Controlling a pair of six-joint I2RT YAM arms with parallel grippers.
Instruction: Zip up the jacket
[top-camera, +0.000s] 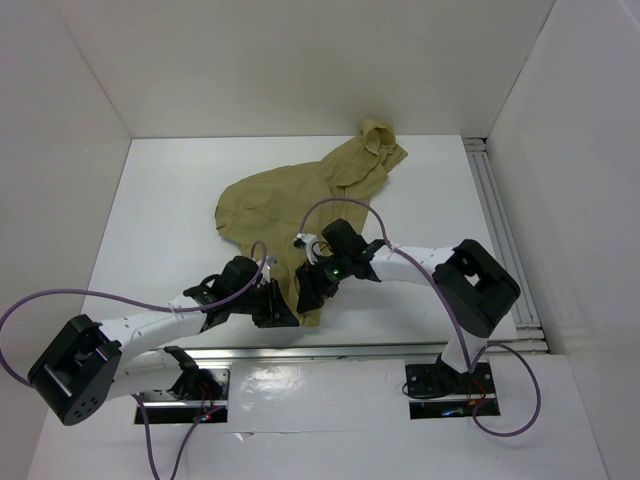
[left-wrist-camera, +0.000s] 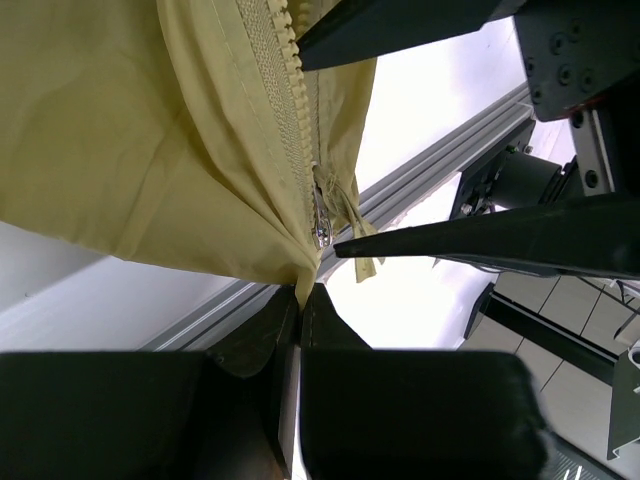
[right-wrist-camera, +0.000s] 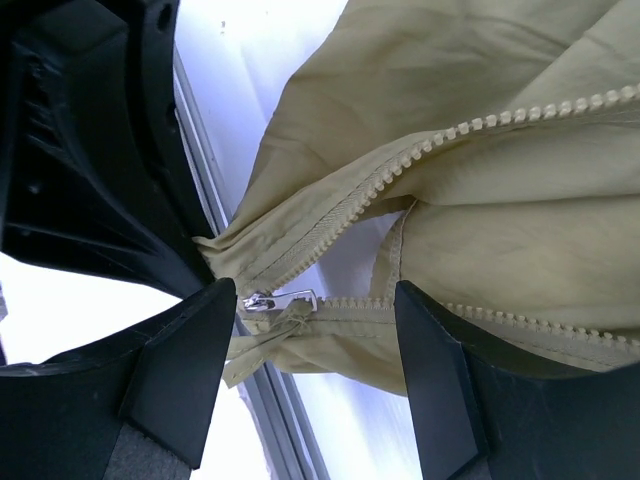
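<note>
the jacket (top-camera: 300, 195) lies rumpled on the white desk (top-camera: 150, 220), hood at the far end, its bottom hem lifted between the 2 arms near the front edge. the left end effector (left-wrist-camera: 300, 305) is pressed together, pinching the hem corner right under the foot of the zipper, and the fabric fans out from that pinch. the right end effector (right-wrist-camera: 312, 310) stands spread, its jaws either side of the small metal zipper pull (right-wrist-camera: 282, 298), gripping nothing as far as i can see. the cloth looks thin, light and floppy, likely to bunch and slip, so i'd say the grip belongs on the pull tab, with the hem kept tight against it.
</note>
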